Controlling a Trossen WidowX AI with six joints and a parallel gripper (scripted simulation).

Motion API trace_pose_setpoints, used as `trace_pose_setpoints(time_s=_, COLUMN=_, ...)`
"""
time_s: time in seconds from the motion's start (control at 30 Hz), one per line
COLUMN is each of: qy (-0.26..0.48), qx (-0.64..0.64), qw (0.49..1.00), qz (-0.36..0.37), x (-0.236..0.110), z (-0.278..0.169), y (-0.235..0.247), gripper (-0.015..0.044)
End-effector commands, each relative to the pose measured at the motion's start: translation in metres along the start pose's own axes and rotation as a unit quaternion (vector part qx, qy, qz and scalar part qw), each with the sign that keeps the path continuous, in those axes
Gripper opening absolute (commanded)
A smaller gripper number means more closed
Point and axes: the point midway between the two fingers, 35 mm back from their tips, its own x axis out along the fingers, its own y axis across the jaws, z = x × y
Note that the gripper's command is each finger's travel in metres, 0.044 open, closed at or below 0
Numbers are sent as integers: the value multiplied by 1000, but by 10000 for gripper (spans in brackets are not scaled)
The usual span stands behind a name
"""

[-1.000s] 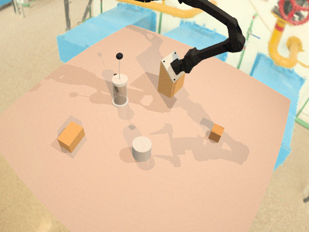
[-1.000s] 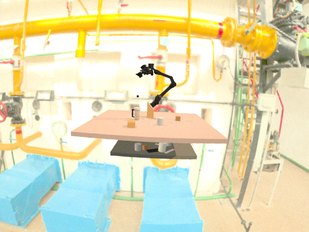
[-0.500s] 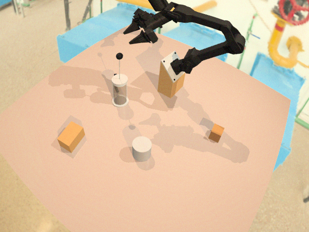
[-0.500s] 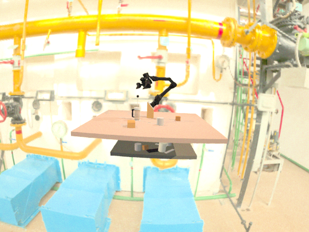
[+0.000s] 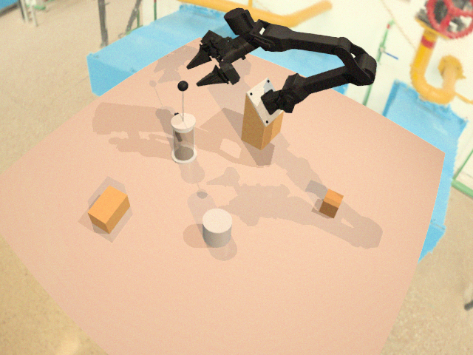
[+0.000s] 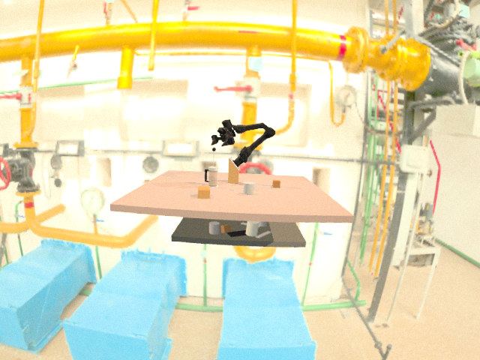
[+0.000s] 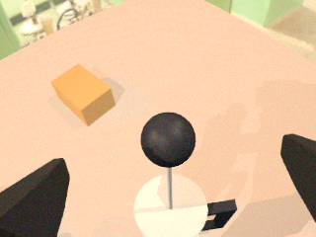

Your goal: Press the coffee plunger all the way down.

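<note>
The coffee press (image 5: 184, 142) (image 6: 212, 178) stands upright on the table, with its white lid (image 5: 179, 121) (image 7: 153, 217) on top. Its black handle (image 6: 206, 175) (image 7: 228, 212) sticks out from the side. The thin plunger rod (image 5: 182, 103) (image 7: 170, 188) stands far up out of the lid, topped by a round black knob (image 5: 182, 86) (image 6: 214, 148) (image 7: 168, 139). My gripper (image 5: 192, 76) (image 6: 217, 142) (image 7: 176, 157) is open and empty. Its tips are above the knob, spread wide to either side of it in the wrist view. No contact with the knob shows.
An orange block (image 5: 109, 208) (image 6: 203, 192) (image 7: 84, 94), a white cylinder (image 5: 216, 228) (image 6: 248, 188) and a small orange cube (image 5: 331, 203) (image 6: 276, 183) stand on the table (image 5: 267, 298) (image 6: 232, 212). My arm's base sits on a slanted wooden mount (image 5: 253, 128) (image 6: 232, 174) beside the press.
</note>
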Motion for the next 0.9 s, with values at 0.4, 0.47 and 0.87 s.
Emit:
trace_pose_setpoints(time_s=0.4, qy=4, qx=4, qw=1000, qz=3, x=26, z=-4, y=1, gripper=440)
trace_pose_setpoints(time_s=0.47, qy=4, qx=4, qw=1000, qz=3, x=29, z=-4, y=1, gripper=440)
trace_pose_setpoints(time_s=0.87, qy=3, qx=4, qw=1000, qz=4, x=39, z=-5, y=2, gripper=335)
